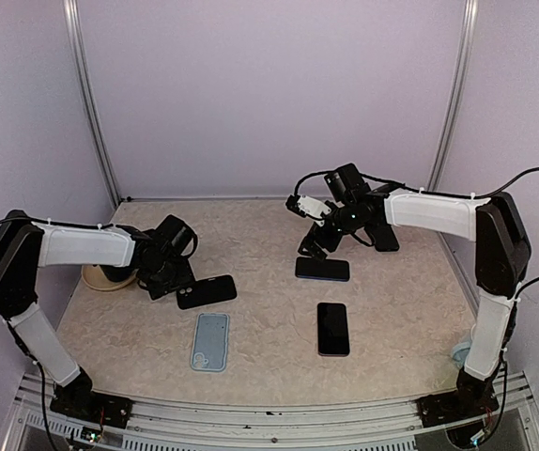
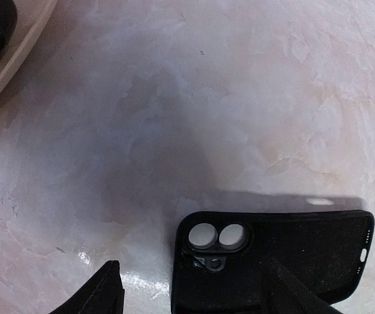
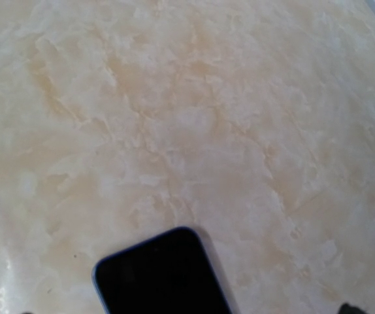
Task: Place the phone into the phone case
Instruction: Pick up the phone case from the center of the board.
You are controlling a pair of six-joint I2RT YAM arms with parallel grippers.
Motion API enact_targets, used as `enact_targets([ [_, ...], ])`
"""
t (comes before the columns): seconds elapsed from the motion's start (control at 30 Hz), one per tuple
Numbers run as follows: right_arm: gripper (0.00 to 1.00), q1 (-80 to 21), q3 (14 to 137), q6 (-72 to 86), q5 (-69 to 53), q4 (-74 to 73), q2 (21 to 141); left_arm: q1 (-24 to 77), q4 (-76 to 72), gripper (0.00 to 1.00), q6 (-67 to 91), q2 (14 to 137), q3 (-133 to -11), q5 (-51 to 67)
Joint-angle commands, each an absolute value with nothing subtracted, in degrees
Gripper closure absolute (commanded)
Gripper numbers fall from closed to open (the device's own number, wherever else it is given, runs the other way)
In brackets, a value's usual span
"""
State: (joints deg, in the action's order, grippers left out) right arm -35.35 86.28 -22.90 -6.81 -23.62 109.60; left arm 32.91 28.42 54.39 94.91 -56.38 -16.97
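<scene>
A black phone case (image 1: 207, 292) lies inside-up on the table, its camera cutout toward my left gripper (image 1: 170, 278). In the left wrist view the case (image 2: 292, 252) lies between my open fingers; the left fingertip (image 2: 106, 291) is on bare table and the right one is over the case. A dark phone with a blue rim (image 1: 323, 269) lies screen-up just below my right gripper (image 1: 315, 247). In the right wrist view its corner (image 3: 161, 275) sits low in frame, and my fingertips barely show at the bottom edge, wide apart. A second black phone (image 1: 333, 329) lies nearer the front.
A light blue phone case (image 1: 210, 341) lies in front of the black case. A beige dish (image 1: 99, 278) stands to the left of the left gripper and also shows in the left wrist view (image 2: 17, 59). A black item (image 1: 383, 236) lies under the right arm. Purple walls enclose the table.
</scene>
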Motion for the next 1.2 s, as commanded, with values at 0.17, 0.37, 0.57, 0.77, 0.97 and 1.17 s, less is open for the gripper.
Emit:
enact_targets([
  [0.17, 0.00, -35.95, 84.97, -23.38, -6.60, -22.41, 109.01, 32.04, 27.64, 0.42, 54.26, 99.26, -56.34, -16.96],
  [0.37, 0.00, -35.95, 84.75, -23.55, -6.49, -22.34, 108.72, 31.64, 27.09, 0.57, 53.92, 99.75, -56.25, -16.65],
  [0.57, 0.00, -35.94, 84.82, -23.64, -6.58, -22.56, 108.44, 31.38, 27.07, 0.64, 53.65, 100.65, -55.95, -17.20],
  [0.77, 0.00, -35.92, 85.12, -23.64, -6.58, -22.99, 108.19, 31.29, 26.19, 0.76, 53.47, 101.85, -55.34, -17.14],
  [0.97, 0.00, -35.90, 85.28, -23.85, -6.31, -23.60, 108.06, 31.29, 25.32, 1.00, 53.10, 102.13, -55.27, -17.65],
  [1.17, 0.00, -35.86, 84.05, -26.97, -5.74, -24.45, 106.97, 31.37, 23.53, 1.00, 50.07, 102.56, -57.48, -16.64],
])
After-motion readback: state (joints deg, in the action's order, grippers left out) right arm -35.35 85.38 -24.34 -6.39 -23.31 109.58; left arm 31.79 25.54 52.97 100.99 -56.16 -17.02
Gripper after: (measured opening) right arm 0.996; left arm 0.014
